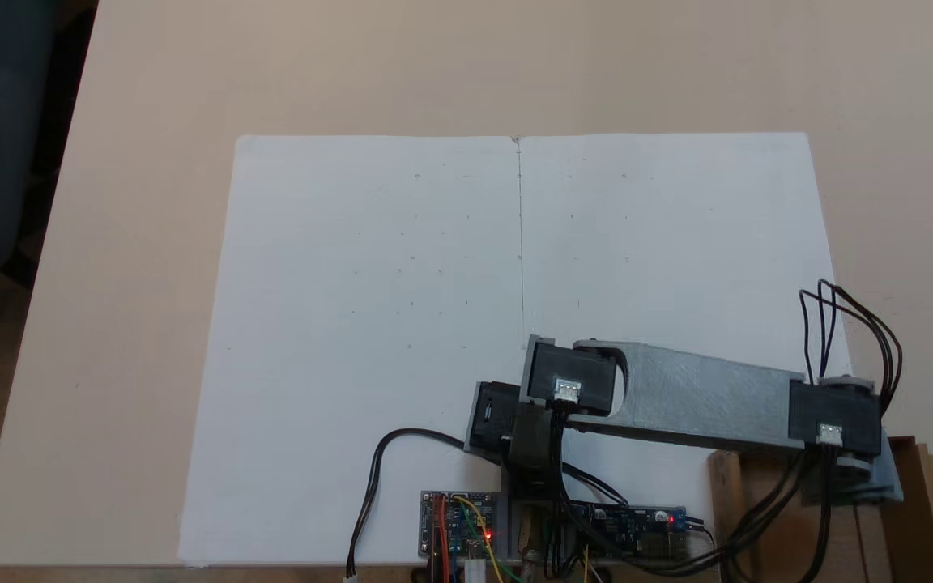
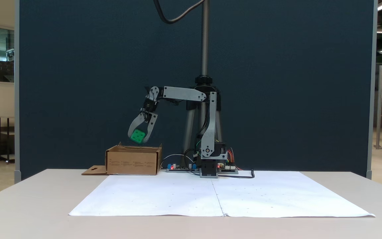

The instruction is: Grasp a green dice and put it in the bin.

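Note:
In a fixed view from the front, the green dice [image 2: 138, 136] hangs in the air between the two grey fingers of my gripper [image 2: 139, 138], which is shut on it. It hovers just above the open top of the bin [image 2: 133, 160], a brown cardboard box at the left of the arm's base. In the fixed view from above, the arm [image 1: 701, 397] reaches right over the bin [image 1: 924, 486] at the lower right corner; the dice is hidden under the arm there.
A large white paper sheet [image 2: 222, 196] covers the table in front of the arm. Circuit boards [image 1: 458, 526] and cables sit by the arm's base. The bin's flap [image 2: 95, 170] with a hang-hole lies flat beside it.

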Motion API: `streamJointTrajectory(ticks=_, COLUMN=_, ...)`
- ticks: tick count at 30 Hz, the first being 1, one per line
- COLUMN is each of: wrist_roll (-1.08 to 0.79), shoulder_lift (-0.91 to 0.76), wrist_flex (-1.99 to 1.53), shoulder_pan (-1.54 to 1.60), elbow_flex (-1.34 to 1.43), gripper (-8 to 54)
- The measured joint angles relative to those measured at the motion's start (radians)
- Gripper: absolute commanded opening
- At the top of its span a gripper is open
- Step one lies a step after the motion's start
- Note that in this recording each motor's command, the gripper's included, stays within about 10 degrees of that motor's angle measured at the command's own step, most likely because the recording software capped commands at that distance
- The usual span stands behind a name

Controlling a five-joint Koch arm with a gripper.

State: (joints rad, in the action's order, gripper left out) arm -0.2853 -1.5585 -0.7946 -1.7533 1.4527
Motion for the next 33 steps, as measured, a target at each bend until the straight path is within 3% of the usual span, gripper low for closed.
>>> streamJointTrajectory(ticks=3, wrist_roll=-0.032, shoulder_lift=0.029, wrist_flex=0.002, shoulder_pan=-0.023, elbow_flex=-0.002, gripper=13.6)
streamJointTrajectory(ticks=4, wrist_roll=-0.032, shoulder_lift=0.034, wrist_flex=0.002, shoulder_pan=-0.023, elbow_flex=0.000, gripper=32.0)
streamJointTrajectory(ticks=5, wrist_roll=-0.032, shoulder_lift=0.040, wrist_flex=0.002, shoulder_pan=-0.026, elbow_flex=0.002, gripper=32.6)
streamJointTrajectory(ticks=8, wrist_roll=-0.034, shoulder_lift=0.069, wrist_flex=0.002, shoulder_pan=-0.026, elbow_flex=-0.002, gripper=44.4)
streamJointTrajectory(ticks=9, wrist_roll=-0.034, shoulder_lift=0.078, wrist_flex=0.003, shoulder_pan=-0.025, elbow_flex=0.000, gripper=45.4)
streamJointTrajectory(ticks=20, wrist_roll=-0.020, shoulder_lift=0.080, wrist_flex=0.098, shoulder_pan=0.026, elbow_flex=-0.048, gripper=41.5)
streamJointTrajectory(ticks=27, wrist_roll=0.230, shoulder_lift=-0.011, wrist_flex=0.103, shoulder_pan=0.196, elbow_flex=-0.267, gripper=41.8)
streamJointTrajectory(ticks=33, wrist_roll=0.345, shoulder_lift=-0.104, wrist_flex=0.103, shoulder_pan=0.566, elbow_flex=-0.272, gripper=43.4)
